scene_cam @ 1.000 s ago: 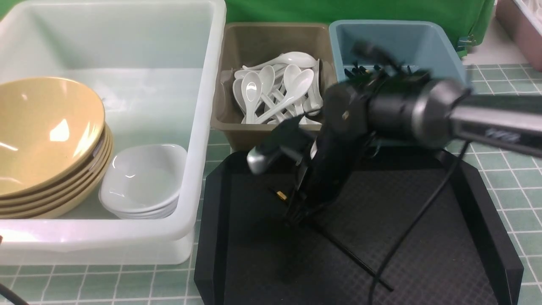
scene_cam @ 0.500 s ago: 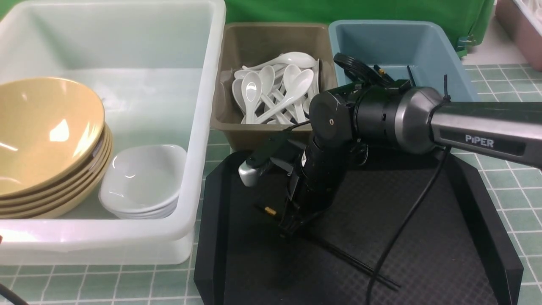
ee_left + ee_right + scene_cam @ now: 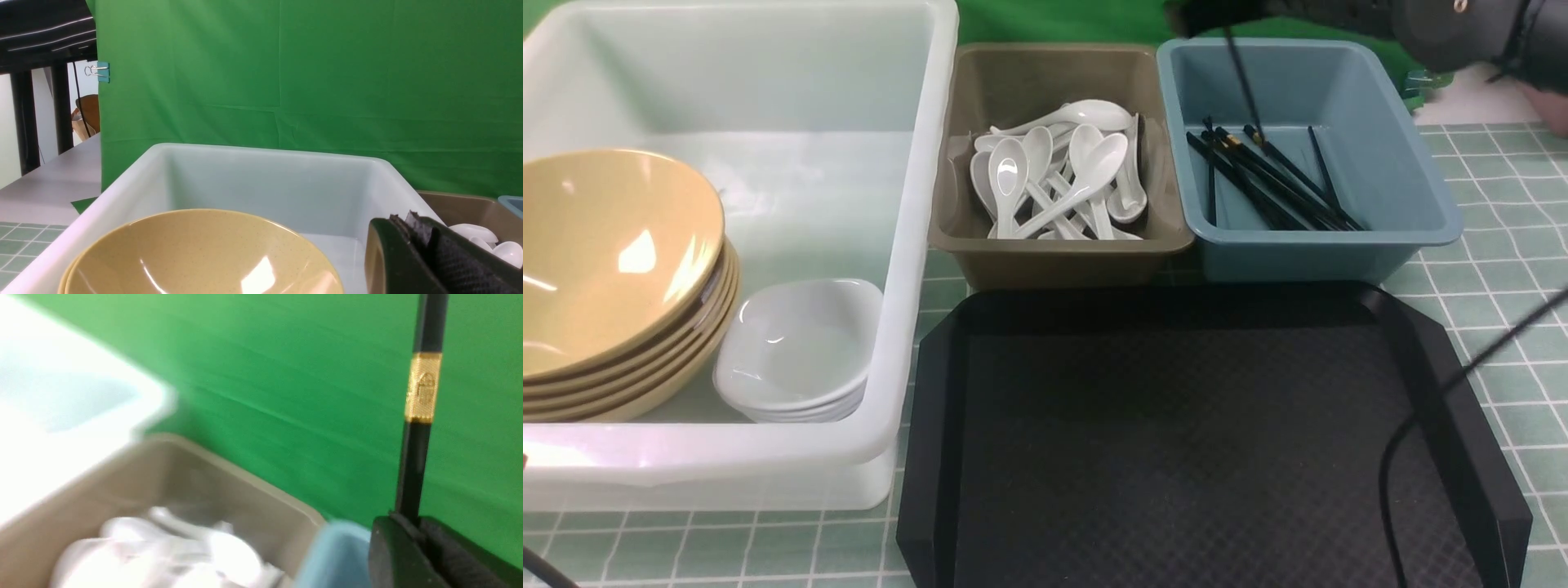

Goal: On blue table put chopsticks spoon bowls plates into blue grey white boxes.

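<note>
The right gripper (image 3: 410,526), at the upper right of the front view, is pinching one black chopstick (image 3: 423,388) and dangling it over the blue box (image 3: 1372,122), where other chopsticks (image 3: 1282,184) are lying. The next move likely calls for opening the gripper.

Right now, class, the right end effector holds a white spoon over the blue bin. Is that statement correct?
Not quite. The right end effector is shut on a black chopstick with a gold band, not a white spoon; the right wrist view shows it. The stick does hang over the blue bin, as the front view shows.
</note>
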`<state>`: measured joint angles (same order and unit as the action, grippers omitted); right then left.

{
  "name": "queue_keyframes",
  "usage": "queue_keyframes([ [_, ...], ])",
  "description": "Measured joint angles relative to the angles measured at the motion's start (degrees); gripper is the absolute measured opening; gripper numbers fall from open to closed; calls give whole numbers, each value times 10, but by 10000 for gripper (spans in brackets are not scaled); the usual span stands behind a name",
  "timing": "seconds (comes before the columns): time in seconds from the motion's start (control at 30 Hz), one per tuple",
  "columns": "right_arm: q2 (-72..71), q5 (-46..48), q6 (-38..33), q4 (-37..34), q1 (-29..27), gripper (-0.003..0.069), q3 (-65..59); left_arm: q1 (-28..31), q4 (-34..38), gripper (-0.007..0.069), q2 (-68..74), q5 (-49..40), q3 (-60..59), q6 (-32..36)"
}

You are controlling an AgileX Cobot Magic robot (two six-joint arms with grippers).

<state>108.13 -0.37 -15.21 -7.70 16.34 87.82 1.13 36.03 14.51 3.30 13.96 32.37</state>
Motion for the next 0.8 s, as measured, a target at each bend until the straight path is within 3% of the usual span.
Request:
queue_keyframes([
  [0.17,66,43,101,0,-29,158,-4,0,0,5,0,-1,0,0],
  [0.27,72,87,111,0,-31,241,-6,0,0,5,0,-7,0,0],
  [0.47,41,189,101,0,-34,323,2,0,0,5,0,-9,0,0],
  [0.6,-65,378,20,4,-44,303,22,0,0,5,0,-10,0,0],
  [0.63,-65,378,20,4,-44,303,22,0,0,5,0,-10,0,0],
  [0.67,-111,439,-13,4,-45,273,22,0,0,5,0,-12,0,0],
  [0.8,-253,535,-55,-35,-46,174,2,0,0,5,0,-12,0,3],
])
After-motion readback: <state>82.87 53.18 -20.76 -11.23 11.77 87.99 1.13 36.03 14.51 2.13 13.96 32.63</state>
